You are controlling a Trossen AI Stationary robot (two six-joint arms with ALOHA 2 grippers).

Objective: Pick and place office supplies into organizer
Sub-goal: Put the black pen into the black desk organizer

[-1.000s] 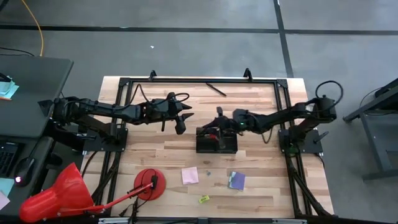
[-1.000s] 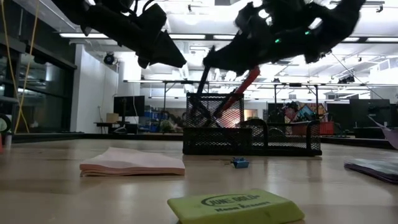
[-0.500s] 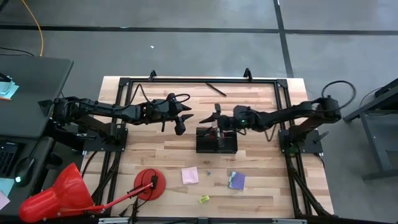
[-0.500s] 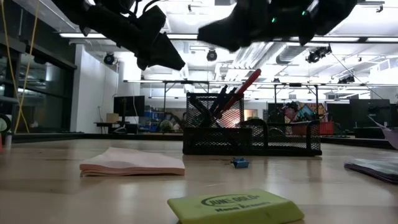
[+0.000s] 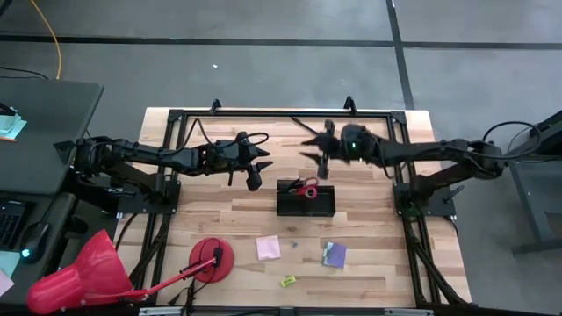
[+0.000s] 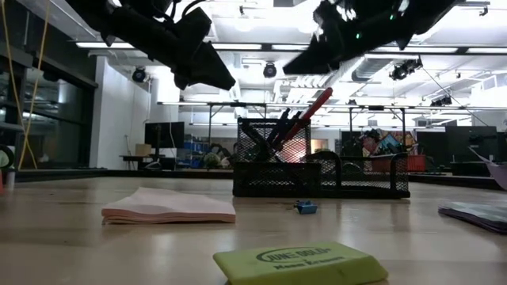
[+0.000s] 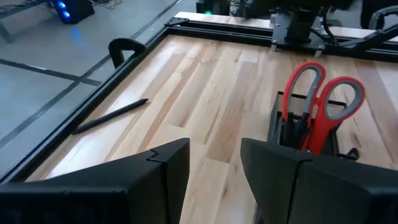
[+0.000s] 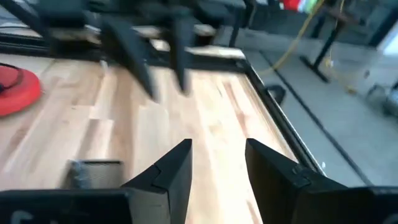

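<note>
While the red-handled scissors [image 5: 306,188] already stand in the black mesh organizer [image 5: 306,202], a thin dark pen [image 5: 305,126] lies slantwise beyond it by the rail. The right gripper [image 5: 318,147], jaws parted and empty, hovers nearest; the left gripper [image 5: 255,174] waits beside the organizer, half-open.

Off-task items around the wooden worktop [image 5: 237,219]

A red disc [image 5: 211,260] lies on the worktop's near left part; a red cone [image 5: 77,276] sits off its left corner. A black frame [image 5: 281,114] borders its far edge.
</note>
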